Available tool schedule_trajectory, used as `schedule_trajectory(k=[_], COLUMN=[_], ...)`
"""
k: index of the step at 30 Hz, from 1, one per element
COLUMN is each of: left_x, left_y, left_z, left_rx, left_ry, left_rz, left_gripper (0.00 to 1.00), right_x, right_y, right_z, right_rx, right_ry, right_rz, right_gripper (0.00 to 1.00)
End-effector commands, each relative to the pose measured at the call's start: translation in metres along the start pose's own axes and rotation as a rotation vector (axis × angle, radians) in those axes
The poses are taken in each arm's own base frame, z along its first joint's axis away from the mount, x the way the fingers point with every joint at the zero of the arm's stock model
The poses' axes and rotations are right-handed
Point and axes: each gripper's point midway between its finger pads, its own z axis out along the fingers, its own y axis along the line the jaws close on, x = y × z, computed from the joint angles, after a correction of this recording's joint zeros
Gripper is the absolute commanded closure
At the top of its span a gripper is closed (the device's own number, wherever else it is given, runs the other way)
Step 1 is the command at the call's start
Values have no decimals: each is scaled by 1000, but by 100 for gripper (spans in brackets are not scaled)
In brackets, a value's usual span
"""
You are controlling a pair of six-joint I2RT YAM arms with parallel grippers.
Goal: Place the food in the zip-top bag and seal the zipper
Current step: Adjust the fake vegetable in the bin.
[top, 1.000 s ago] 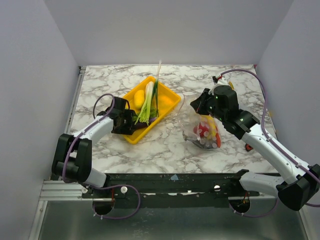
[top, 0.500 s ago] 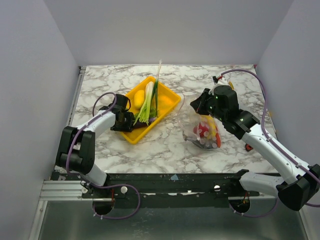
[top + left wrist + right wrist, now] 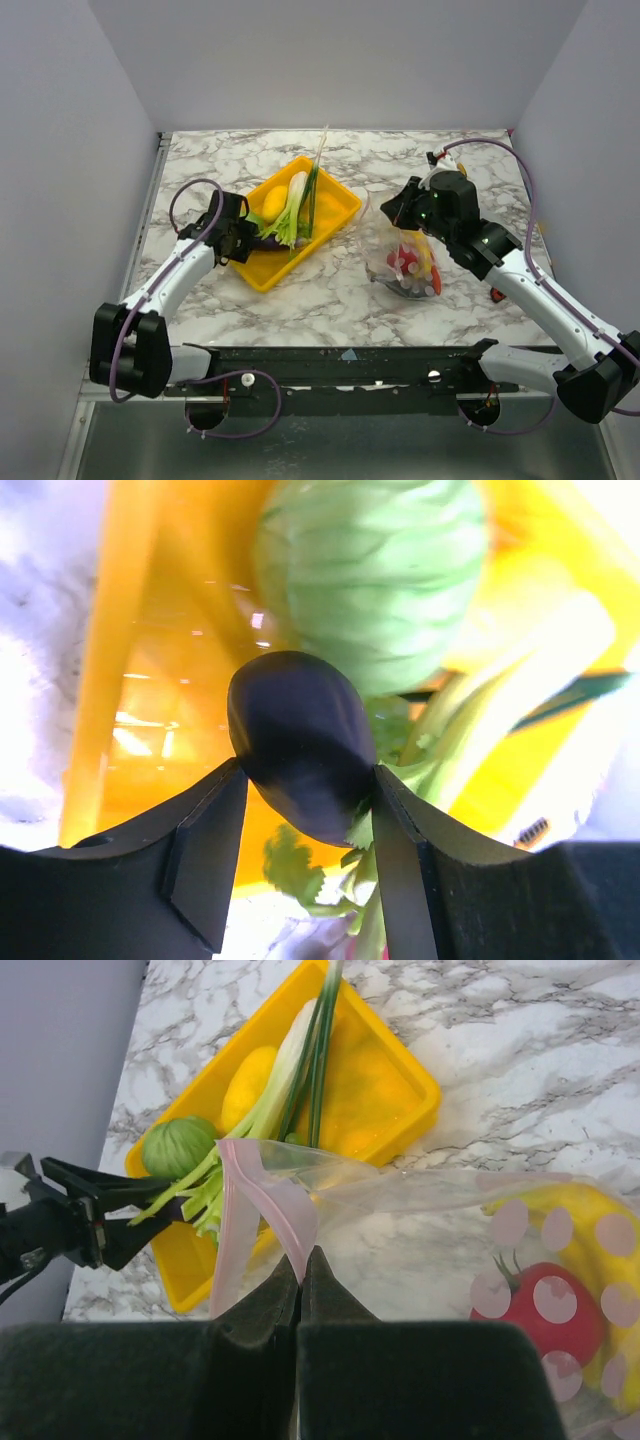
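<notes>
Yellow tray [image 3: 338, 203]: mid-tabletop, left of centre, carrying leeks [image 3: 298, 200] and a green cabbage [image 3: 370, 575].
Zip-top bag [image 3: 395, 245]: just right of centre, with red fruit [image 3: 545, 1310] and banana [image 3: 570, 1210] inside.
Left fingers [image 3: 205, 855]: clamped on a dark purple toy food [image 3: 300, 745] at the tray's left side.
Right fingers [image 3: 255, 1310]: pinched tight on the bag's pink zipper [image 3: 270, 1200], holding that edge up.

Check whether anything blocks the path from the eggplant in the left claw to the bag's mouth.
Yes: the leeks and the yellow tray's rim lie between the eggplant and the zip-top bag; nothing else visible does.
</notes>
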Motion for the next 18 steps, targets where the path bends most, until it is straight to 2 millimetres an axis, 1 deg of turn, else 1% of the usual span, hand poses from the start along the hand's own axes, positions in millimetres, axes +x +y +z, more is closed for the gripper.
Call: schedule_trajectory(k=[1,3,5,7,10,12,13,15,16,18], left_x=[-4,2,1,-1,-2,-1,3,4,2,-3], left_y=[-36,-44,-50,-56,-63,-71,-73,-71,-70,-68], left_z=[-30,-38,-50,-63,-90,-112,-125,-139,-144,-152], left_rx=[236,299,364,450,593,709,768,816,824,820], left_ry=[-11,16,4,-20,-54,-80,-72,-82,-89,-120], left_rz=[204,266,320,365,423,486,527,552,561,580], left_gripper=[61,62,63,64,67,68,69,66,64,63], right_x=[-9,-8,-9,-7,-8,-9,-9,-10,-10,-10], right_y=[19,23,24,30,37,40,41,44,44,44], right_z=[-5,-2,-1,-2,-4,-3,-2,-1,1,2], right_rx=[-108,-125,-125,-164,-204,-217,-222,-229,-226,-222], right_ry=[-25,-15,-15,-1,-5,-6,-4,1,6,10], right_rz=[-31,-42,-55,-70,-96,-97,-95,-89,-87,-88], right_gripper=[99,99,99,99,99,99,99,99,99,99])
